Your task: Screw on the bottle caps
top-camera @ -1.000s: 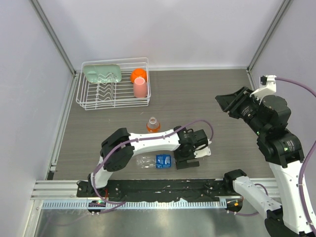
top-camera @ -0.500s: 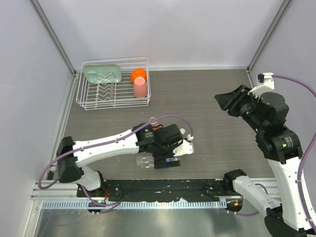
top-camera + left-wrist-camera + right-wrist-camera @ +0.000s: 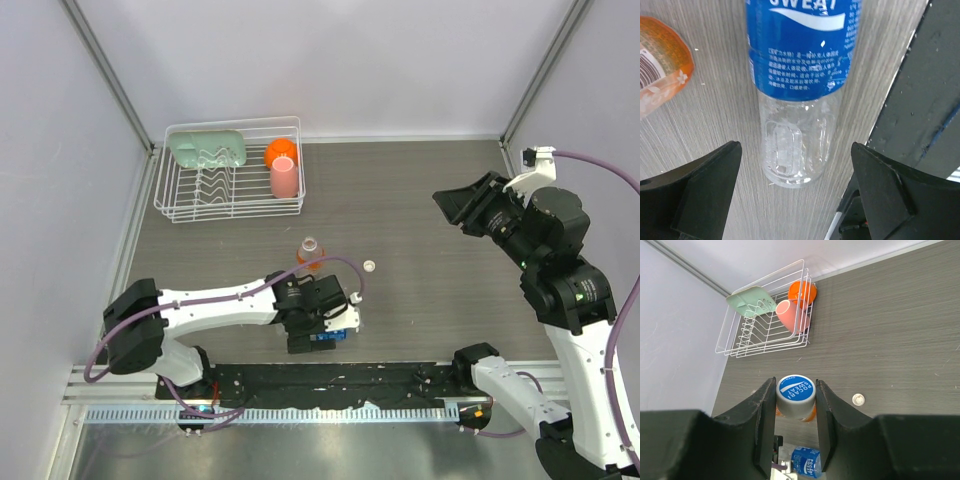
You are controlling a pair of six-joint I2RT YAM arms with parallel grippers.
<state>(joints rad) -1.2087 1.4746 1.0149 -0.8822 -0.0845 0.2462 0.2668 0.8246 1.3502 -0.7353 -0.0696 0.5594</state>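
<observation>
1. The left gripper (image 3: 794,150) hangs low over the blue bottle (image 3: 797,60), its jaws spread wide and holding nothing. Only the two fingertips (image 3: 705,185) show, at the lower corners of the left wrist view.
2. The blue bottle lies on its side on the table (image 3: 430,200), close to the near edge and beside the black rail (image 3: 920,100). Its clear base points to the bottom of the left wrist view.
3. Its neck is cut off at the top of the left wrist view. From above the gripper covers most of the bottle, leaving a strip of blue label, so I cannot tell whether the mouth is bare.
4. The orange bottle (image 3: 310,250) stands upright just beyond the left gripper. The left wrist view catches only a corner of it at the left edge, and its mouth is too small to judge from above.
5. The right gripper (image 3: 795,387) is raised at the right side of the table, well apart from both bottles, and is clamped on the blue cap (image 3: 796,394).
6. That cap hides most of the orange bottle in the right wrist view.
7. The white cap (image 3: 370,266) lies loose on the table, right of the orange bottle.
8. The rack (image 3: 180,195) at the far left holds a green plate (image 3: 206,148), an orange cup (image 3: 281,152) and a pink cup (image 3: 283,177).
</observation>
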